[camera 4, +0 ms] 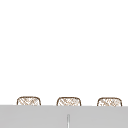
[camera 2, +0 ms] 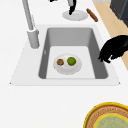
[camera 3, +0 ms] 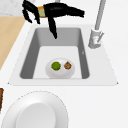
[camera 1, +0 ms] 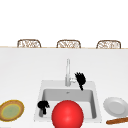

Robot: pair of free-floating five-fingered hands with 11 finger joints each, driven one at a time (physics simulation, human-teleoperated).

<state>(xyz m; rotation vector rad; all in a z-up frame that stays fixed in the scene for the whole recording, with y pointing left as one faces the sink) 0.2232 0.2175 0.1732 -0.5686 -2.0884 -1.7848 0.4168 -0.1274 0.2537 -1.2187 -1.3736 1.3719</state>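
Hovering at the front left edge of the sink (camera 1: 40, 100), the left hand (camera 1: 43, 106) has its fingers curled downward and closed on nothing; the left side view shows it (camera 2: 113, 48) over the basin's near rim, fingertips pointing down toward the rim, contact not resolvable. Right hand (camera 1: 80, 79) hangs just right of the faucet (camera 1: 67, 72) with fingers spread and straight, holding nothing; whether it touches the faucet's side lever cannot be told. In the right side view this hand (camera 3: 53, 13) sits above the far end of the basin, one digit pointing down.

Small white plate (camera 2: 67, 64) lies on the basin floor, carrying a green fruit (camera 2: 71, 61) and a brown round item (camera 2: 60, 62) side by side, well apart from both hands.

Red ball (camera 1: 67, 114) blocks the basin's front in the front view. On the counter: yellow-rimmed plate (camera 1: 11, 110) at left, grey plate (camera 1: 115, 106) at right, wooden rolling pin (camera 1: 117, 120) just in front of it.
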